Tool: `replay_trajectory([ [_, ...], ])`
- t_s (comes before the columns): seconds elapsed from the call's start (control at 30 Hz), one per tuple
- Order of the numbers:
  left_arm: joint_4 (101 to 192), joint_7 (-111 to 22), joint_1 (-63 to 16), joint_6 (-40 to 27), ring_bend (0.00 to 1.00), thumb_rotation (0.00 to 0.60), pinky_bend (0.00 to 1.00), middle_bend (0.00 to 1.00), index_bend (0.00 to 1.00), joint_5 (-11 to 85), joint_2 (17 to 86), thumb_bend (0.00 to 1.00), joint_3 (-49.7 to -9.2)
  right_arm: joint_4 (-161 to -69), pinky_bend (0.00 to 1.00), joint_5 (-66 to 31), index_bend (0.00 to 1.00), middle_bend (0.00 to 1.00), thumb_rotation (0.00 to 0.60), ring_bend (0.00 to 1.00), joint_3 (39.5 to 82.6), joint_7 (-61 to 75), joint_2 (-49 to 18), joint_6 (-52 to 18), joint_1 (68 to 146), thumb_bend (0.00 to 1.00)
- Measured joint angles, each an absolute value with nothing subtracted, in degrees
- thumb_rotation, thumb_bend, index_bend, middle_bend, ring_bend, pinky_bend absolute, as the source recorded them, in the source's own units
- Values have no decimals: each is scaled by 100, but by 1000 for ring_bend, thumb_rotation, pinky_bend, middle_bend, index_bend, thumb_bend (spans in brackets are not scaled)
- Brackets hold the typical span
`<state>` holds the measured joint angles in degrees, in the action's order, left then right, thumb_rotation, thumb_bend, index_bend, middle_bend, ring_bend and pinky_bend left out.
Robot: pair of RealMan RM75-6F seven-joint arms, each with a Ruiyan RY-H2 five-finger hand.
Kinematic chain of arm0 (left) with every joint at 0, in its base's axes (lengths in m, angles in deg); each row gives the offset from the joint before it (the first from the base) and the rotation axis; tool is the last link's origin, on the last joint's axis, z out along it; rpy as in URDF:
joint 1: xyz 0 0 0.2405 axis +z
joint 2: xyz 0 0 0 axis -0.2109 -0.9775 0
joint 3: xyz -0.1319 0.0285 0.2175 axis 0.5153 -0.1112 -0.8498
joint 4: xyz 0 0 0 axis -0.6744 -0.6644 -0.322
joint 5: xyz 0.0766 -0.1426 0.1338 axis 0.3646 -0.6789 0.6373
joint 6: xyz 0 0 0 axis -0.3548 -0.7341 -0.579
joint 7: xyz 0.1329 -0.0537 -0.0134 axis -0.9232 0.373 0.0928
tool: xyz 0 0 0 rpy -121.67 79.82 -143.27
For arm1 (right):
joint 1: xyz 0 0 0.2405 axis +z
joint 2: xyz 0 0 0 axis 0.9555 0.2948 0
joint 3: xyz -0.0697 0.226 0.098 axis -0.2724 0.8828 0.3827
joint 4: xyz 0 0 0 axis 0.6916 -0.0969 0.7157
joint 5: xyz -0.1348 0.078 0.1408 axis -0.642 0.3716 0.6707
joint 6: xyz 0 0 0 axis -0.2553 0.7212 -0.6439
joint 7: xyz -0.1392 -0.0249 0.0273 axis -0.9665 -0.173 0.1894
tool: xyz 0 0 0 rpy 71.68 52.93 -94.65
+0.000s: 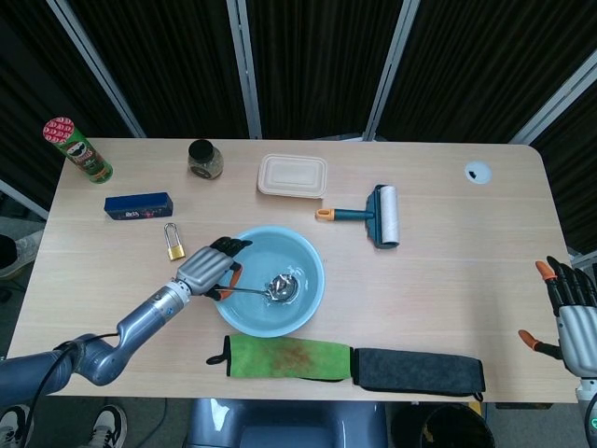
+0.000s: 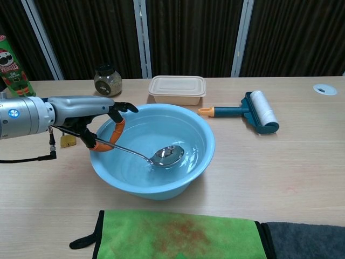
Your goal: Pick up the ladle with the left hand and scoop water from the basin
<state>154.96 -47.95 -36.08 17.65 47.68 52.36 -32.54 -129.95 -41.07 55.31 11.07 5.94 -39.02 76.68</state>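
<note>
A light blue basin point(image 1: 303, 257) point(image 2: 202, 137) holding water stands at the table's middle front. My left hand point(image 1: 213, 268) point(image 2: 91, 116) grips the handle of a steel ladle point(image 1: 280, 287) point(image 2: 166, 156) at the basin's left rim. The ladle's bowl lies down in the water near the basin's centre, tilted. My right hand point(image 1: 571, 313) hangs off the table's right edge with fingers spread and nothing in it; the chest view does not show it.
Around the basin: a brass padlock point(image 1: 173, 245), blue box point(image 1: 138, 206), chips can point(image 1: 78, 149), jar point(image 1: 205, 160), lidded beige container point(image 1: 293, 175), lint roller point(image 1: 377, 216). A green cloth point(image 1: 289, 358) and a dark cloth point(image 1: 417, 371) lie along the front edge.
</note>
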Motion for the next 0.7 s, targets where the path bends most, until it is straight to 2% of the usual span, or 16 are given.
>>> replay_trajectory([
  [0.27, 15902, -4979, -3503, 1529, 0, 600, 0, 0, 661, 4810, 4897, 483, -3308, -12986, 0, -4124, 0, 0, 600, 0, 5532, 1116, 588, -3944, 7653, 0],
  [0.7, 17081, -5738, -3296, 1065, 0, 600, 0, 0, 662, 4651, 4031, 491, -3384, -13032, 0, -4299, 0, 0, 600, 0, 5478, 1141, 596, -4141, 7574, 0],
])
